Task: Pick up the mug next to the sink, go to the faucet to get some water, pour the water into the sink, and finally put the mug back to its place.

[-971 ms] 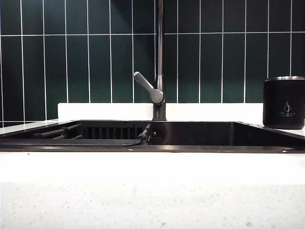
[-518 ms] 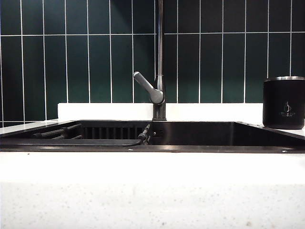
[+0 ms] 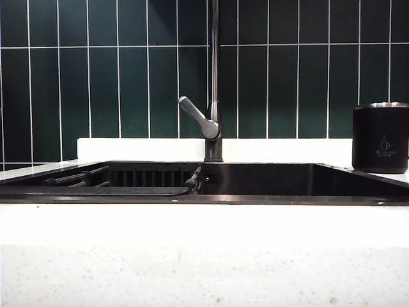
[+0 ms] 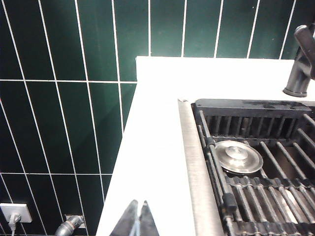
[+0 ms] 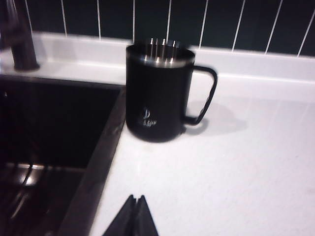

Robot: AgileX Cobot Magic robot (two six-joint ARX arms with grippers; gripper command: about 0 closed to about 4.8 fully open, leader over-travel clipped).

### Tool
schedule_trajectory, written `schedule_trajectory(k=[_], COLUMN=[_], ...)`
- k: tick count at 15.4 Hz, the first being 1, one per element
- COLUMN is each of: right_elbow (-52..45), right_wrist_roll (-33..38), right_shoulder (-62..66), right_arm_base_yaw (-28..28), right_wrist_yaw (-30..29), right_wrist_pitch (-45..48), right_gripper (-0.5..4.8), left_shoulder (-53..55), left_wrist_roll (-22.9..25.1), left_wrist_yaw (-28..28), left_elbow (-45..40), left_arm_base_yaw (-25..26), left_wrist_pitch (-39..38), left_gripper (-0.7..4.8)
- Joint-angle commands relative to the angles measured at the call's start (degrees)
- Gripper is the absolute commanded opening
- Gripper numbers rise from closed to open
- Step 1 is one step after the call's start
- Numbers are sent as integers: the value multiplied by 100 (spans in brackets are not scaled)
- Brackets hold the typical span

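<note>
The matte black mug (image 3: 380,137) with a silver rim stands upright on the white counter right of the sink (image 3: 255,192). In the right wrist view the mug (image 5: 157,93) sits beside the sink's rim (image 5: 101,162), handle turned away from the basin. My right gripper (image 5: 136,199) is shut and empty, hovering over the counter short of the mug. The dark faucet (image 3: 214,96) rises behind the basin, lever angled left; its base (image 4: 300,73) shows in the left wrist view. My left gripper (image 4: 138,203) is shut, empty, over the counter on the sink's far side from the mug. Neither arm appears in the exterior view.
A ribbed black rack (image 4: 256,191) and a round silver drain cover (image 4: 238,156) lie in the basin. Dark green tiled wall (image 3: 96,77) runs behind the counter. A wall socket (image 4: 15,212) and pipe (image 4: 69,225) sit below the counter's end.
</note>
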Motion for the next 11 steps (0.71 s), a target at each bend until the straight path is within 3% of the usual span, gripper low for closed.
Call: schedule_trajectory(k=[1, 7, 11], right_elbow=[-33, -33, -33], right_wrist_roll=[-13, 33, 31], right_shoulder=[-24, -24, -24], right_arm_base_yaw=[-48, -557, -896], right_wrist_yaw=[48, -966, -1062], right_wrist_pitch=[33, 402, 629], right_gripper=[-1, -1, -1], left_shoulder=[0, 0, 0], left_wrist_roll=[2, 2, 2], left_wrist_yaw=[17, 17, 17], left_elbow=[9, 9, 9], left_arm_base_yaw=[11, 11, 13], left_wrist_pitch=[77, 74, 74], left_gripper=[-5, -5, -5])
